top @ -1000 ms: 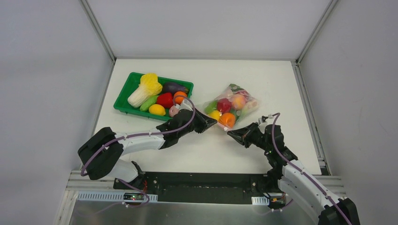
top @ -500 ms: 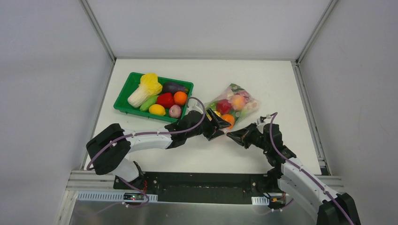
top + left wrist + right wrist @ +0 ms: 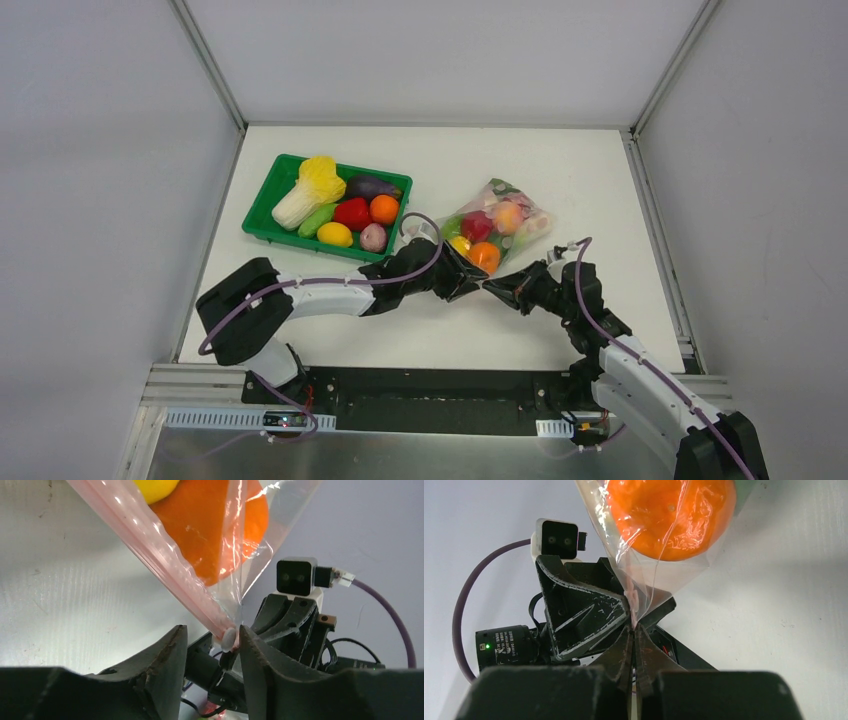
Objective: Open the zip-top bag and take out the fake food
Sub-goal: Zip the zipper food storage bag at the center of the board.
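Right gripper (image 3: 633, 630) pinches the bag (image 3: 505, 215) at its front-edge corner; left gripper (image 3: 211, 632) sits spread round the zip end (image 3: 228, 637), so clamp squarely before pulling.

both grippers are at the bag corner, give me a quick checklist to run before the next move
1. Right gripper clamped on the clear plastic zip-top bag: ok, its fingers are shut on the corner film.
2. Left gripper lined up on the pink zip strip: ok, the strip's end and its white tab sit between the fingers.
3. Left gripper closed on the strip: not ok, a gap shows.
4. Zip open: cannot tell for the whole length; the visible part looks shut.
5. Glossy orange fake fruit inside the bag: ok, near the held corner.
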`<action>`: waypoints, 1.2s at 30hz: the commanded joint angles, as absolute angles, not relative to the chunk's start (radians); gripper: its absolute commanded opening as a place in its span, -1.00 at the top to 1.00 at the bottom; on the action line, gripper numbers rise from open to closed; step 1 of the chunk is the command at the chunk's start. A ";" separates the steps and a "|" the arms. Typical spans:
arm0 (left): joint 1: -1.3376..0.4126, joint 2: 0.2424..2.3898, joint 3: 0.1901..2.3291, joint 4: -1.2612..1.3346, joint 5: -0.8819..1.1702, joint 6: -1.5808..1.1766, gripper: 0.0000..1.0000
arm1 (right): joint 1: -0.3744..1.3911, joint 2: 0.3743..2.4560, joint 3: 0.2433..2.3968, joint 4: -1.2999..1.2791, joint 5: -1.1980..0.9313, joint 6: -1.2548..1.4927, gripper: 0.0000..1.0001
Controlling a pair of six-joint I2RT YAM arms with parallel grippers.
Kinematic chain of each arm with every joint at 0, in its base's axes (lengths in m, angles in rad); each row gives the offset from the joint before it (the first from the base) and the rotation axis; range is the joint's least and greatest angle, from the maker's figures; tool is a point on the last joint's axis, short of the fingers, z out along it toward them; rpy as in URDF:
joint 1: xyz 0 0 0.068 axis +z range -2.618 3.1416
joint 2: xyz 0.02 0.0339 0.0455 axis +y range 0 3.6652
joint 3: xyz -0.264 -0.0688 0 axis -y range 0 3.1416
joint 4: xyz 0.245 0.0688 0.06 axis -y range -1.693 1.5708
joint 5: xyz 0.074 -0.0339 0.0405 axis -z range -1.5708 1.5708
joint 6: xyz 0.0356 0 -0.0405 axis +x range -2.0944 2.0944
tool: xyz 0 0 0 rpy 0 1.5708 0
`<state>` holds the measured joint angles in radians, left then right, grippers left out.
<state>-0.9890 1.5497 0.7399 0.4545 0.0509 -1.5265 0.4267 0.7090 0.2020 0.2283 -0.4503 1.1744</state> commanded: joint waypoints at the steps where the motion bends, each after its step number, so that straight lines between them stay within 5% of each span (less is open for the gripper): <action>1: -0.998 1.575 0.771 0.566 0.031 -1.553 0.29 | 0.421 0.691 0.245 0.254 -0.463 1.177 1.00; 7: -0.997 1.583 0.775 0.593 0.008 -1.551 1.00 | 0.420 0.646 0.236 0.198 -0.443 1.178 1.00; 36: -0.872 1.437 0.646 0.474 -0.020 -1.460 1.00 | 0.360 0.585 0.331 -0.046 -0.431 1.066 0.97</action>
<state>-0.8818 1.4639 0.6277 0.4679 -0.0341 -1.4796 0.3656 0.5266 0.2619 -0.0811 -0.3695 1.1198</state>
